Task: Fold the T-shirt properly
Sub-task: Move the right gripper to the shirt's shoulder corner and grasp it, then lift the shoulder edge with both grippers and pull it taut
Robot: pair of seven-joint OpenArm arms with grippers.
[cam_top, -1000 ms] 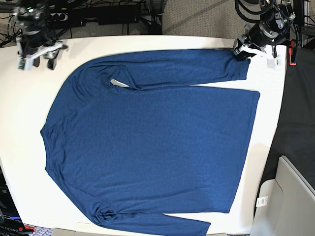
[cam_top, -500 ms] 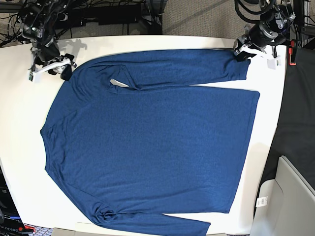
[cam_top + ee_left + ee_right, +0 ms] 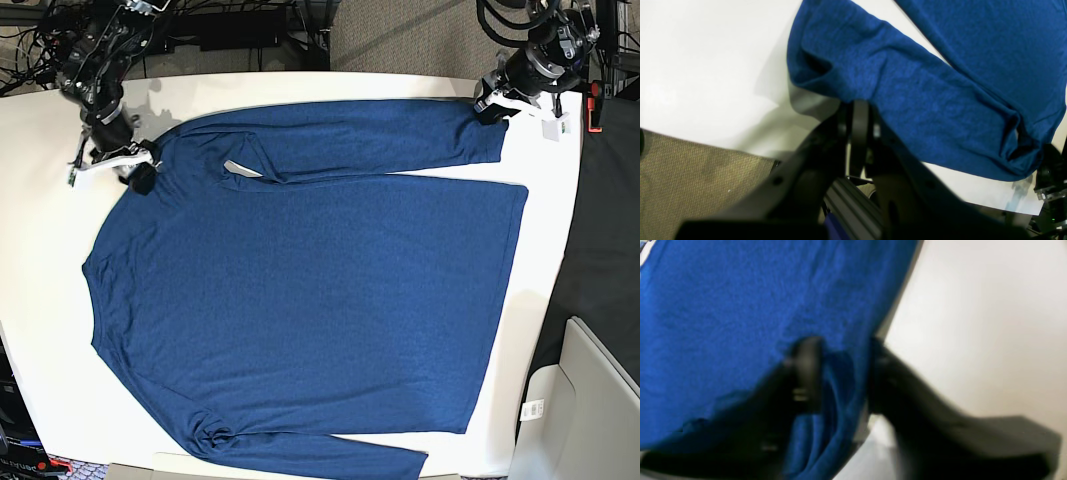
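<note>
The dark blue T-shirt (image 3: 300,280) lies flat on the white table (image 3: 50,260), with one long sleeve folded across the top and the table showing through a small gap below it. My left gripper (image 3: 491,108) is at the top right, shut on the edge of that sleeve near the cuff. The left wrist view shows its fingers (image 3: 858,110) pressed together under the blue fabric (image 3: 923,100). My right gripper (image 3: 140,172) is at the shirt's top-left shoulder edge. In the blurred right wrist view it (image 3: 843,370) stands open, with a bunched fold of fabric (image 3: 740,300) between the fingers.
Cables and a power strip (image 3: 220,25) run behind the table's far edge. A small white object (image 3: 553,128) and a red piece (image 3: 595,105) sit at the top right corner. A grey bin (image 3: 590,410) stands off the table's right side. Carpet (image 3: 690,166) shows beyond the edge.
My right gripper has moved from the table's far left corner down and right onto the shirt's shoulder edge. My left gripper has stayed at the sleeve.
</note>
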